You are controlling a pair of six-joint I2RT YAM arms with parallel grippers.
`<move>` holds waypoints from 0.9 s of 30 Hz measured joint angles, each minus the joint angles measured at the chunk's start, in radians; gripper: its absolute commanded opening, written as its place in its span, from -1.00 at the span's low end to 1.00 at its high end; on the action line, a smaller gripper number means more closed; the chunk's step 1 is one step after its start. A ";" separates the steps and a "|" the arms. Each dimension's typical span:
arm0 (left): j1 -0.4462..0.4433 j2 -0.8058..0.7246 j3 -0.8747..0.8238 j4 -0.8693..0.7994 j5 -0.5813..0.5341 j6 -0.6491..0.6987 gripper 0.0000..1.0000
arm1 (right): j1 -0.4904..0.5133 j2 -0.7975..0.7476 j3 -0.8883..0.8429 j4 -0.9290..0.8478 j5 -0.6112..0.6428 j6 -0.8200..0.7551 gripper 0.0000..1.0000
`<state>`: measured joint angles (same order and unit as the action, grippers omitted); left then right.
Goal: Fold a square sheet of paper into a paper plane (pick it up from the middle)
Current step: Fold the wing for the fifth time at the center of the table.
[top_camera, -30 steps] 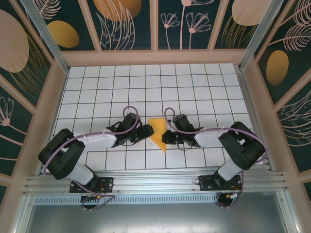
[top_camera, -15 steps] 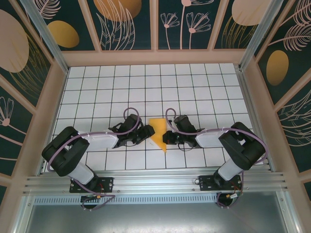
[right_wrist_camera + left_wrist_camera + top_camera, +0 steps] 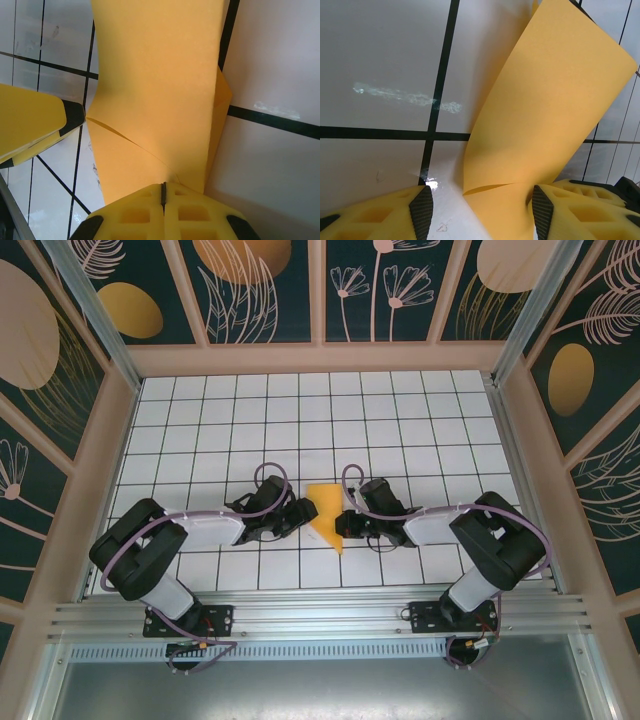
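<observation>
White grid table (image 3: 300,420): your part-folded sheet (image 3: 324,512) sits at centre, right gripper (image 3: 346,524) clamped on its 3 o'clock edge. At 9 o'clock, left gripper (image 3: 308,510) has narrowed around the raised flap, jaws still apart; no pinch yet.

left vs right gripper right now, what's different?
Left gripper has jaws apart, straddling the paper; right gripper has jaws shut, pinching it. Left sits at the paper's left edge, right at its right edge. Both face each other across it.
</observation>
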<state>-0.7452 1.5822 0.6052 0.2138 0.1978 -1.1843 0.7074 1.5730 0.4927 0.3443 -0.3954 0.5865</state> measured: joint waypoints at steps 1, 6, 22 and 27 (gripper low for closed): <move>0.000 0.001 0.000 0.000 0.000 0.000 0.14 | -0.001 0.000 0.000 0.000 0.000 0.000 -0.90; 0.000 0.008 0.000 0.005 0.000 -0.008 0.11 | -0.002 0.000 0.000 0.000 -0.001 0.000 -0.89; -0.008 0.000 -0.035 0.091 -0.016 -0.061 -0.06 | -0.006 -0.016 0.000 -0.003 0.001 0.004 -0.89; -0.026 0.000 -0.037 0.111 -0.015 -0.074 -0.05 | -0.006 -0.021 -0.006 -0.003 0.001 0.004 -0.90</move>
<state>-0.7712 1.5818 0.5682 0.3244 0.1829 -1.2587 0.7010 1.5517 0.4866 0.3408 -0.3946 0.5907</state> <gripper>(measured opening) 0.471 0.068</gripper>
